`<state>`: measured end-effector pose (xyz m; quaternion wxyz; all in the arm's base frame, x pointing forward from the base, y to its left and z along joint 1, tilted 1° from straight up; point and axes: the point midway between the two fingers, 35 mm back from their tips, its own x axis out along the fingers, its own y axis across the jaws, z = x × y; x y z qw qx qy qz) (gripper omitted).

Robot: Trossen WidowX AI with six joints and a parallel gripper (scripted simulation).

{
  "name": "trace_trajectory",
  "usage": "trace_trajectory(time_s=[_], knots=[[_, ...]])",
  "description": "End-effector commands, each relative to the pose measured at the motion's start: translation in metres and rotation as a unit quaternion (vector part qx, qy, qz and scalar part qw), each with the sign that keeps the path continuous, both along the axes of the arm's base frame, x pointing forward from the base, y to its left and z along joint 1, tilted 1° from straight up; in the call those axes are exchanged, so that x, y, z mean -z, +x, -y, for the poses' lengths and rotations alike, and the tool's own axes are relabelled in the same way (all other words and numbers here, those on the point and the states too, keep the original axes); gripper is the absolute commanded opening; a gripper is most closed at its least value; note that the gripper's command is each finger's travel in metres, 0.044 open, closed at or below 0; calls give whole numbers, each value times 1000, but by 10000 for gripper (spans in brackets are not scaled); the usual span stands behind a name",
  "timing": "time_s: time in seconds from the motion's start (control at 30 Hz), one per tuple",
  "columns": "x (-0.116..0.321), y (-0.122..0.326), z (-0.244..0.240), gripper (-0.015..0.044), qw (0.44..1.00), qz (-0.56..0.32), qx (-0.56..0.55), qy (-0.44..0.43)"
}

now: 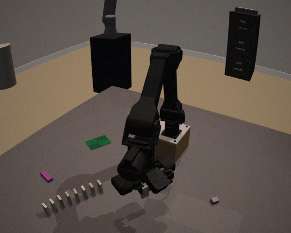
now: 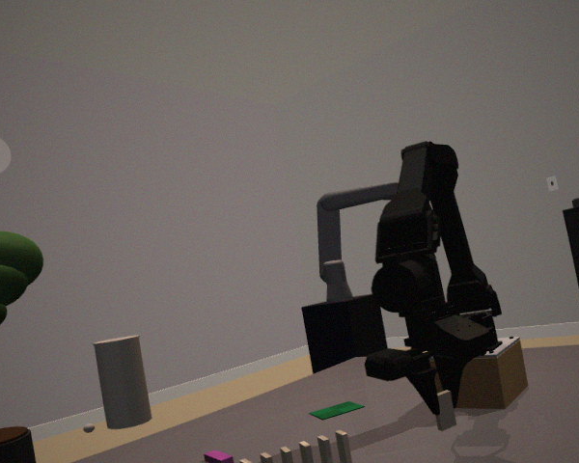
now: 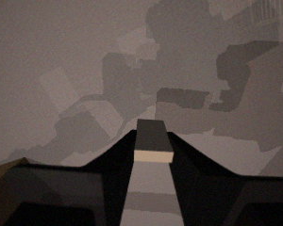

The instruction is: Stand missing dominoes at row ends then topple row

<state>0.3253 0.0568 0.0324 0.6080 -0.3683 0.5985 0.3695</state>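
in the top view, eight standing dominoes [image 1: 83,192] [image 2: 305,452] run in a slanting row across the lower left of the frame, evenly apart and each turned a broad face to its neighbour, so that a tipped one should strike the next. right of the row, at lower centre, the gripper [image 1: 145,188] [image 2: 442,398] [image 3: 151,136] is closed on a loose domino [image 1: 144,191] [image 2: 445,411] [image 3: 154,140], one finger at each side. the piece is held upright, probably so it can be set on its end without being turned over. gripping it well apart from the row seems to spare the standing ones a knock. the likely next move is a small lift, then a careful carry left to the row's right end on the bench [image 1: 72,140] [image 2: 280,423] [image 3: 38,38]; a swinging finger could topple everything early.
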Motion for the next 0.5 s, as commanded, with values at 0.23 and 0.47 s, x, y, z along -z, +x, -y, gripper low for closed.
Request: trace_trajectory(time_s=[0.23, 0.47], knots=[[-75, -5, 1, 107, 1000, 17, 0, 3], [-74, -2, 68, 107, 948, 14, 317, 7]])
